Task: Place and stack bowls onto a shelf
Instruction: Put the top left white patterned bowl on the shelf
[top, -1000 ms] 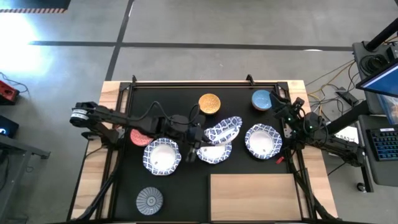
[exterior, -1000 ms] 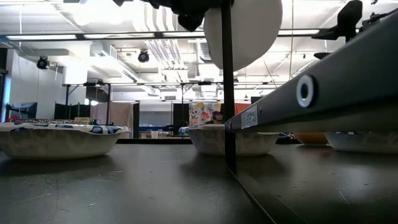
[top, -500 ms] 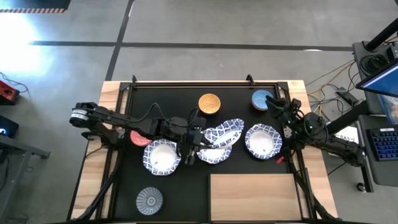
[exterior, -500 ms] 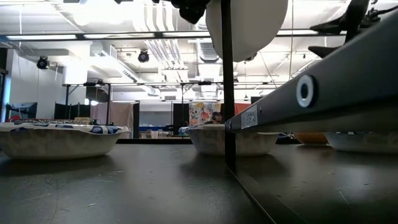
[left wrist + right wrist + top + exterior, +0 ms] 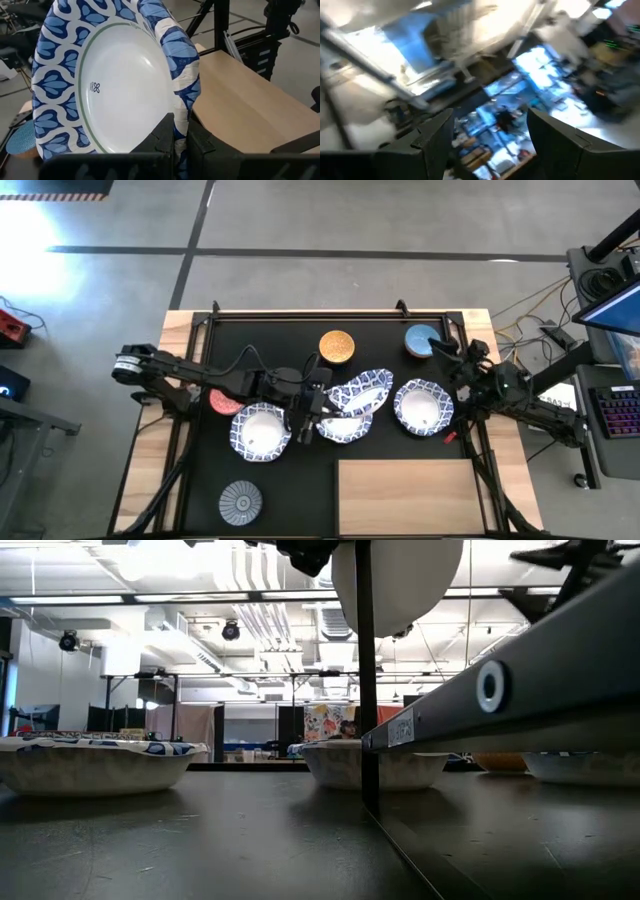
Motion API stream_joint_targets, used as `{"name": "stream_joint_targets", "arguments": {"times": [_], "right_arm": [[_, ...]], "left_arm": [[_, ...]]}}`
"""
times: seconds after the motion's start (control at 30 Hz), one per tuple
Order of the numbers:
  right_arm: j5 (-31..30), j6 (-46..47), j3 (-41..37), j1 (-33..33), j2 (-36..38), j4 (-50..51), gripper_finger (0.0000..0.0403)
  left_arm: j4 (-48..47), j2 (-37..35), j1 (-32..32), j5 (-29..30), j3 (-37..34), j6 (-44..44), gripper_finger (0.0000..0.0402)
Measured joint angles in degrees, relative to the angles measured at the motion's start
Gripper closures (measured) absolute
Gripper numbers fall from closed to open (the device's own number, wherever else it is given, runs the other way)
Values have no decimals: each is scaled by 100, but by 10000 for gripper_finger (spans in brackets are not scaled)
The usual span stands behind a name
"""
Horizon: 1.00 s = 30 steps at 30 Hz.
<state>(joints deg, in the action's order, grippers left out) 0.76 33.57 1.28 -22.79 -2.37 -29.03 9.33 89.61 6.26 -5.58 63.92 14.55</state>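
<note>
My left gripper (image 5: 322, 398) (image 5: 180, 131) is shut on a large blue-rimmed white bowl (image 5: 362, 391) (image 5: 398, 580), held tilted above another large bowl (image 5: 345, 427) at the mat's middle. Two more large bowls rest on their bases on the mat, one to the left (image 5: 260, 430) and one to the right (image 5: 423, 406). The orange bowl (image 5: 337, 345), the blue bowl (image 5: 421, 340), the pink-red bowl (image 5: 221, 399) and the grey-striped bowl (image 5: 240, 502) sit apart. The pale shelf board (image 5: 405, 496) lies at the near edge. My right gripper (image 5: 453, 353) (image 5: 490, 145) is open beside the blue bowl. My left gripper pinches the large bowl's patterned rim (image 5: 181, 112), one finger inside the bowl and one outside. The fingers come roughly level from the table's left. The bowl is lifted clear and stands nearly on edge, its hollow facing the wrist camera.
A big black mat (image 5: 300, 480) with a metal frame (image 5: 365, 690) covers most of the table. The pink-red bowl is partly under my left arm. Cables and a laptop stand off the table's right edge.
My left gripper has raised the held bowl a little higher. My right gripper has moved toward the table's near edge, near the blue bowl, and has risen in the low view.
</note>
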Motion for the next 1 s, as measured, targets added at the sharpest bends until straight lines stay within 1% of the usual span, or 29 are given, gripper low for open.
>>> {"name": "stream_joint_targets", "arguments": {"times": [0.13, 0.2, 0.3, 0.4, 0.47, 0.63, 0.77, 0.9, 1.0], "right_arm": [[455, -572, 446, 0, -34, 377, 171], [655, -960, 757, 0, -67, 980, 171], [974, -1586, 1381, 2, -218, 2304, 171], [1004, -1920, 2003, 2, -505, 3488, 172], [1026, -2037, 2378, 2, -754, 4051, 172], [1570, -2084, 3219, 2, -1378, 4761, 172], [2040, -2199, 3751, 8, -1840, 5422, 172], [2221, -2423, 4123, 85, -2228, 5913, 172], [2280, -2779, 4238, 210, -2430, 5955, 172]], "left_arm": [[18, 1, -22, 0, 0, 0, 401], [30, 2, -28, -22, 0, 0, 401], [27, 2, -70, -456, 0, 0, 401], [80, 63, -121, -1013, 0, -23, 401], [87, 155, -144, -1255, 0, -72, 401], [128, 530, -232, -1485, 44, -341, 401], [208, 715, -324, -1748, 254, -417, 401], [178, 847, -401, -1947, 375, -422, 401], [175, 853, -459, -1950, 382, -410, 401]]}}
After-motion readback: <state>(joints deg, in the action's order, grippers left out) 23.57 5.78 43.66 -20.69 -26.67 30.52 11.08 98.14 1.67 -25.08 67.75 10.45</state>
